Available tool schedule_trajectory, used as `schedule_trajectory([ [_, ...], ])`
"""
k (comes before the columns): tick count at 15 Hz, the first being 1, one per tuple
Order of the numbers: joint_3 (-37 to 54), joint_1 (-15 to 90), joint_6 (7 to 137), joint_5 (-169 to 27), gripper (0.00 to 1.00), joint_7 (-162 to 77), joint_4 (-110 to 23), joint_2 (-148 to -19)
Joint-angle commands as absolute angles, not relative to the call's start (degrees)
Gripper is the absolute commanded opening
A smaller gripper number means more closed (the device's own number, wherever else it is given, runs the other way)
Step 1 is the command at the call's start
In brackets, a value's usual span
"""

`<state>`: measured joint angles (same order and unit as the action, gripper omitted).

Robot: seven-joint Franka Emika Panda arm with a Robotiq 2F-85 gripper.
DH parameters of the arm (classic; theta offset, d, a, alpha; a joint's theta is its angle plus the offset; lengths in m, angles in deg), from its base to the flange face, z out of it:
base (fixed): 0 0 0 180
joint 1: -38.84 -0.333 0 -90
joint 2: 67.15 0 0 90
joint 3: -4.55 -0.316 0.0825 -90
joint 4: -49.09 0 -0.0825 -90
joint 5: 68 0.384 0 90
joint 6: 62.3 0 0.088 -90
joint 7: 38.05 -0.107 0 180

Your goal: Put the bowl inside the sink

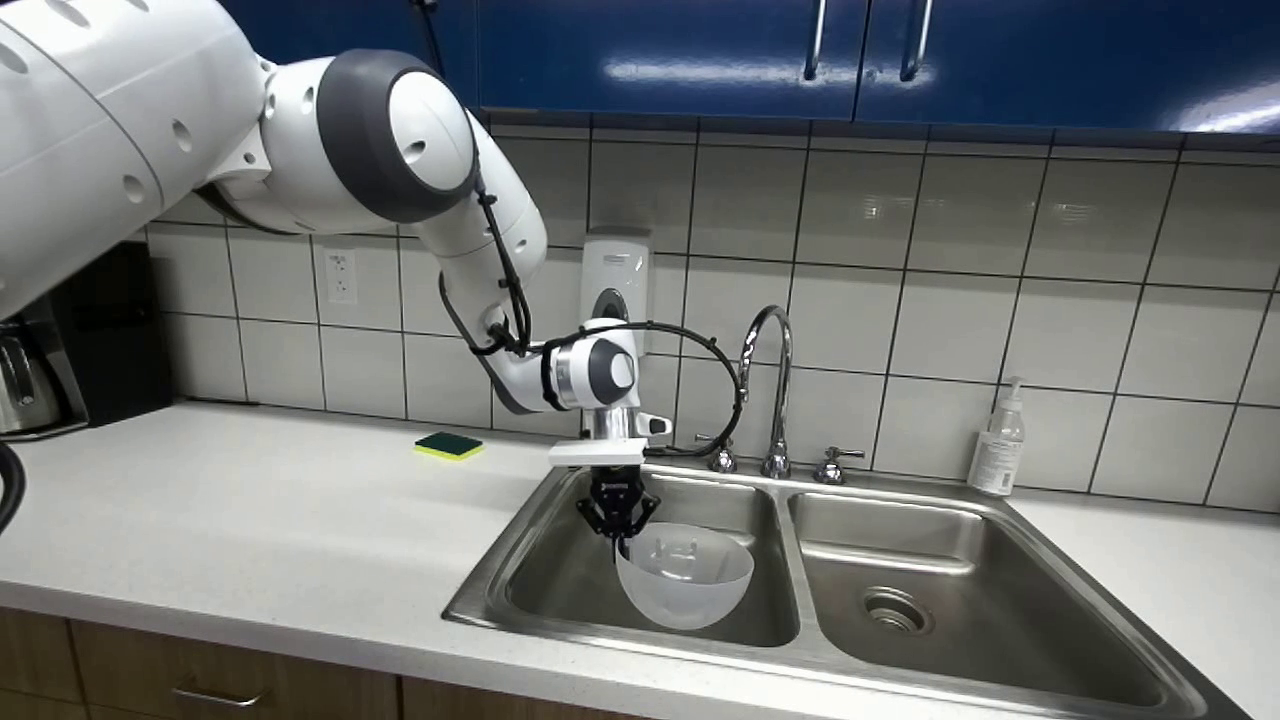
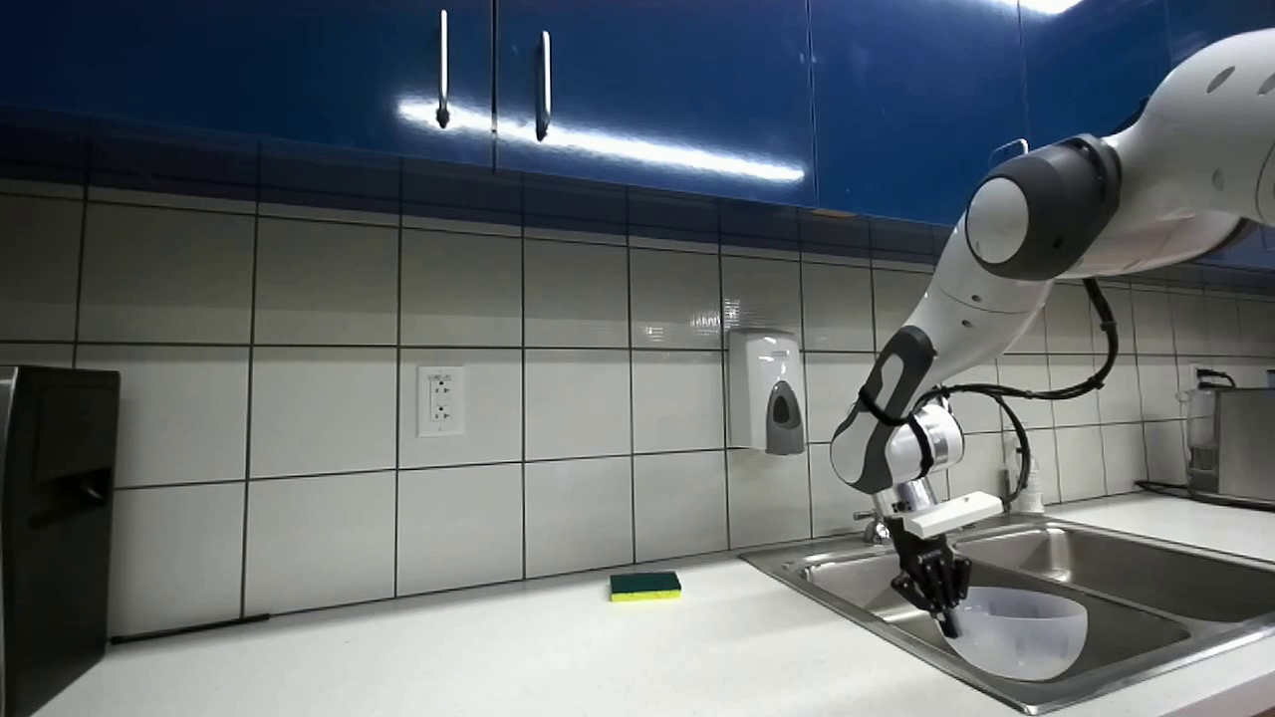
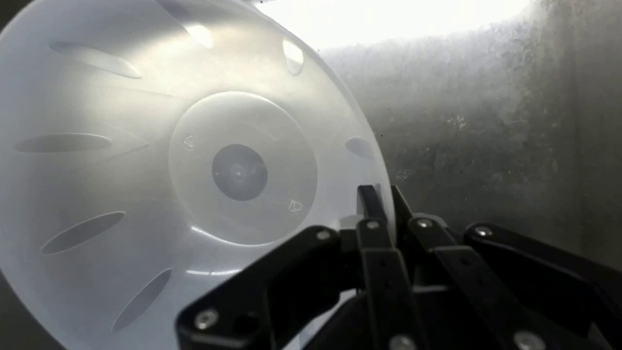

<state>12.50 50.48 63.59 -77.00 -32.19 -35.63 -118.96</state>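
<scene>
The bowl [image 1: 690,590] is translucent whitish plastic and sits within the left basin of the stainless steel sink [image 1: 985,640], a little tilted. It also shows within the basin in an exterior view [image 2: 1031,637] and fills much of the wrist view [image 3: 272,214]. My gripper [image 1: 620,548] points down at the bowl's rim; it also shows in an exterior view [image 2: 949,622]. In the wrist view, one finger of the gripper [image 3: 384,199] is inside the bowl and one outside, shut on the thin wall. Whether the bowl's bottom touches the basin floor is hidden.
The chrome faucet [image 1: 783,390] stands behind the basins, close to my wrist cable. A soap bottle [image 1: 998,445] stands at the sink's back right. A sponge [image 1: 449,445] lies on the counter left of the sink. A soap dispenser [image 2: 765,393] hangs on the tiled wall.
</scene>
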Motion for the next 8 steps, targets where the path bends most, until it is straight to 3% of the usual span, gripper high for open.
schedule_trajectory([
  [1, 12.9, 50.0, 64.3, -77.9, 0.38, -31.2, -36.8, -117.9],
  [8, 13.4, 49.3, 63.2, -78.5, 0.9, -31.7, -36.6, -116.8],
])
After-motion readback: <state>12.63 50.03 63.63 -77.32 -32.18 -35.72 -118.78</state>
